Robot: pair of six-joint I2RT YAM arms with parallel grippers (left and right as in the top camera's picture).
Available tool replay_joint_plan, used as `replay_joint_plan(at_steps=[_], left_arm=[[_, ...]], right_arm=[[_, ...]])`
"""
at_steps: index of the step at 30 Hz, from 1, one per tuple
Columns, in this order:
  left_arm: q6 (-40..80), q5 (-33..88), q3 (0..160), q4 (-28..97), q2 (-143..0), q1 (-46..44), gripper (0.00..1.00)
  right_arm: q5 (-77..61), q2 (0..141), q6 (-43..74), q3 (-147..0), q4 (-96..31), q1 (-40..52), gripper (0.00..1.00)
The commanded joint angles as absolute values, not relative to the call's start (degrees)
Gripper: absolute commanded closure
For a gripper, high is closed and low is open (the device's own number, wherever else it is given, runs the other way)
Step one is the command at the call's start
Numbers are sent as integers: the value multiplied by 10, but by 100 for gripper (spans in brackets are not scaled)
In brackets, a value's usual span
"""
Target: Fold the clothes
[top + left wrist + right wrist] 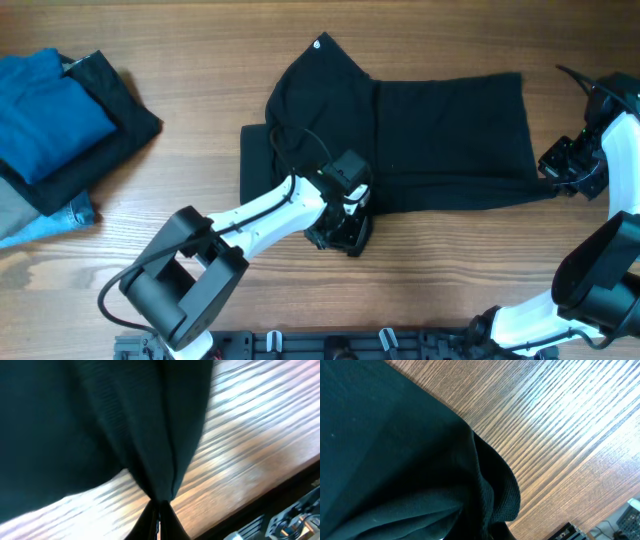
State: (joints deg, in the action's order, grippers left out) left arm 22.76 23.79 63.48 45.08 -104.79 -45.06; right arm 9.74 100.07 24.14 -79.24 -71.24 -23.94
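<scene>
Clothes (440,140), i.e. one big black garment, lie spread on the table (200,60) from approx the centre over to the right side, w/ a tiny white mark (320,43) at the far corner. Far left sits a pile: bright blue folded garment (45,110) on top of a plain black folded cloth (125,125), w/ some pale denim-looking stuff (70,212) poking out underneath on the near side. Next along, the left arm comes in from the near edge at a slant. The left gripper (342,232) is down at the garment's near hem, approx mid-way along it. From the wrist cam its fingers (175,527) are closed tight, w/ the black fabric gathered into a narrow pinch between them and fanning out above, bare wood either side. That end of the garment looks doubled over, darker layers stacked, while the stretch to the right of it is one flat panel. At the far right the right gripper (558,165) is at the garment's near-right corner, and the cloth is drawn to a point into it. Its wrist cam shows bunched dark fabric right up close w/ wood grain beyond. The fingertips themselves are hidden there, but they're clamped shut on that corner.
</scene>
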Motion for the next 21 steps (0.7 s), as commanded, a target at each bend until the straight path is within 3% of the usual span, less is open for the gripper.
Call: replay_joint_plan(at_steps=[1, 9, 13, 16, 18, 19, 21], left_arm=[[185, 184, 677, 516, -1028, -410, 96], [137, 154, 812, 589, -972, -305, 96], [144, 211, 827, 600, -970, -285, 95], [166, 227, 814, 625, -980, -301, 41], [186, 227, 798, 631, -986, -319, 28], [194, 227, 785, 627, -990, -332, 16], [209, 227, 766, 618, -998, -348, 11]], right_arm=[[116, 999, 235, -805, -710, -242, 95], [116, 999, 236, -805, -708, -242, 95], [116, 999, 235, -805, -708, -242, 94], [116, 999, 235, -805, -707, -242, 94], [116, 999, 235, -805, -706, -242, 94], [116, 999, 235, -805, -706, -242, 94], [116, 999, 235, -805, -706, -242, 94]])
